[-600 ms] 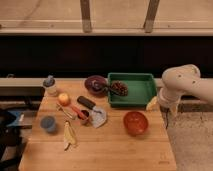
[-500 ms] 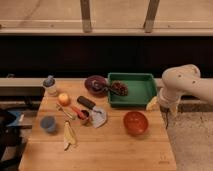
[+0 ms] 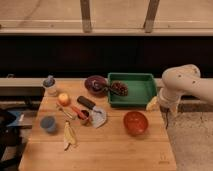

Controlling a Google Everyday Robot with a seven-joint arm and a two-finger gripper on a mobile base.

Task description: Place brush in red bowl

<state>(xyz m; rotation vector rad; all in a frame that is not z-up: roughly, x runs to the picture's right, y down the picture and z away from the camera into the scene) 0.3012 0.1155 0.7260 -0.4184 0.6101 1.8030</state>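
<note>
No change over the last half second. The arm, the claw and everything on the counter (image 3: 100,155) sit exactly where they did in the two earlier views. Treat that as zero task progress so far: approach not started.

Claw (image 3: 168,110): it hangs below the white arm (image 3: 181,82), up and to the right of the red bowl (image 3: 135,123), at the counter's right edge. The brush is not in it. It's open.

Brush (image 3: 105,87): my best read is the slim dark stick up and to the left of the red bowl. It lies across the dark purple bowl (image 3: 94,82), with one end reaching the green tray (image 3: 145,80). It's well apart from the claw.

The red bowl looks empty and nothing touches it.

What this means for you:
- The whole pick-and-place is still ahead. The claw has to cross over the tray to reach the brush.
- Decoys sit left of the red bowl: a short black block tool (image 3: 86,102) and a red-handled utensil (image 3: 76,110). Don't target those.
- The yellow item (image 3: 151,104) up and right of the red bowl is one of the claw's own fingers.
</note>
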